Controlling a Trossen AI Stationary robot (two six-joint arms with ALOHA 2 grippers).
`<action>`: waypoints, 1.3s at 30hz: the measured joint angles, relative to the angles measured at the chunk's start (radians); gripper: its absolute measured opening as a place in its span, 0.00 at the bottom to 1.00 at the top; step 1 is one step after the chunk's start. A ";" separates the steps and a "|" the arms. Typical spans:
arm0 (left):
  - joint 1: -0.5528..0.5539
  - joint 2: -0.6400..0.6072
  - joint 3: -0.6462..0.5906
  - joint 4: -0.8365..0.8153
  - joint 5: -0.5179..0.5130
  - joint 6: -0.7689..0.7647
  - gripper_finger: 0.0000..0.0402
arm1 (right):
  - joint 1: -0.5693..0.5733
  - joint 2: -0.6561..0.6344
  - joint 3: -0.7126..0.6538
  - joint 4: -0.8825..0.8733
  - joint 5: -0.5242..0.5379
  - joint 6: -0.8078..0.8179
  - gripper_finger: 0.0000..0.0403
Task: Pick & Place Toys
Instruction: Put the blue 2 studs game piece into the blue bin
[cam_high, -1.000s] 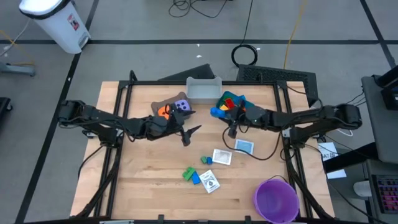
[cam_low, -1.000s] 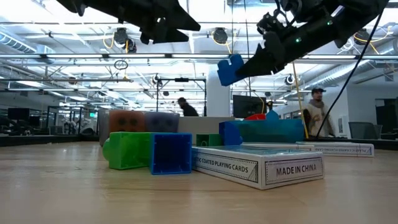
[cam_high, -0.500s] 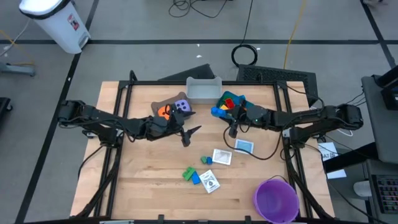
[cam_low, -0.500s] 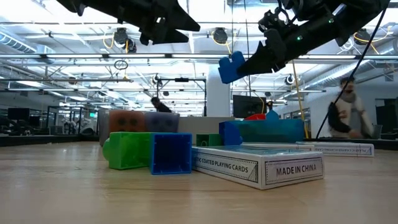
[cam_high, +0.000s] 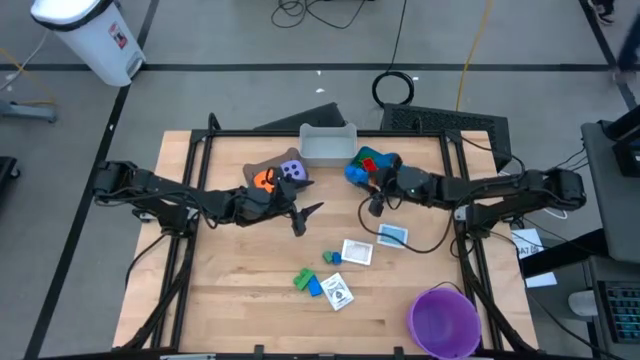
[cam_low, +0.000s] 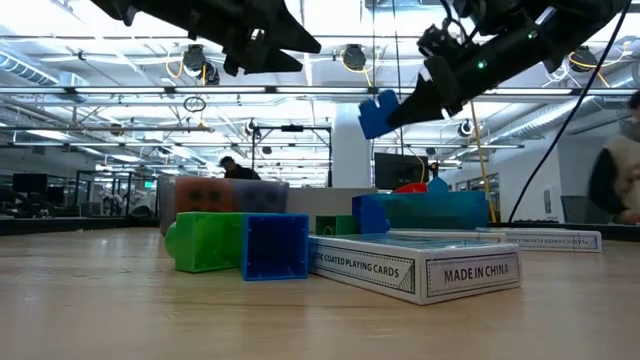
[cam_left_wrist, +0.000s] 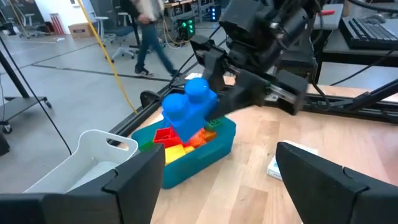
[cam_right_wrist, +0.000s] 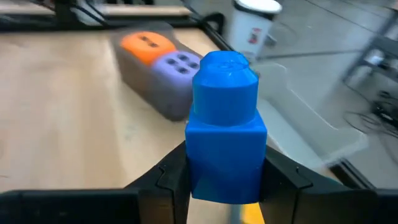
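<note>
My right gripper (cam_high: 364, 180) is shut on a blue two-stud brick (cam_left_wrist: 188, 112) that hangs at the near-left rim of the blue bin (cam_left_wrist: 205, 148), which holds red, yellow and orange bricks. My left gripper (cam_high: 306, 214) stands open in the air at mid-table, nothing between its fingers (cam_left_wrist: 134, 182). The orange die (cam_high: 263, 179) and the purple die (cam_high: 292, 171) rest in the brown bin (cam_right_wrist: 149, 93). Green and blue bricks (cam_high: 308, 282) and white cards (cam_high: 357, 252) lie flat on the table's near half. My right gripper pinches the blue brick's two opposite side walls (cam_right_wrist: 194, 167) between its two fingers (cam_right_wrist: 283, 177), at the brick's base end. The fingers come from the table's right, slanting a little downward. The brick is lifted clear and tilted, its studs (cam_left_wrist: 198, 89) pointing away from the gripper.
A grey bin (cam_high: 328, 143) stands at the far edge between the brown and blue bins. A purple bowl (cam_high: 442, 320) sits at the near right corner. A card box (cam_low: 415, 270) lies close to the low camera. A person (cam_low: 620, 180) is in the room behind.
My right gripper has turned a little and carried the blue brick slightly toward the far edge, closer over the blue bin. The brick stays lifted clear.
</note>
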 joint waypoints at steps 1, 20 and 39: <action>0.000 0.000 0.000 -0.002 0.000 0.000 0.78 | -0.009 0.000 0.000 -0.011 0.012 -0.001 0.32; 0.002 0.000 0.000 -0.048 0.000 0.001 0.75 | -0.160 -0.114 -0.153 -0.083 0.115 0.107 0.32; 0.010 0.000 0.000 -0.044 -0.002 -0.013 0.75 | -0.160 -0.109 -0.311 0.106 0.163 0.108 0.46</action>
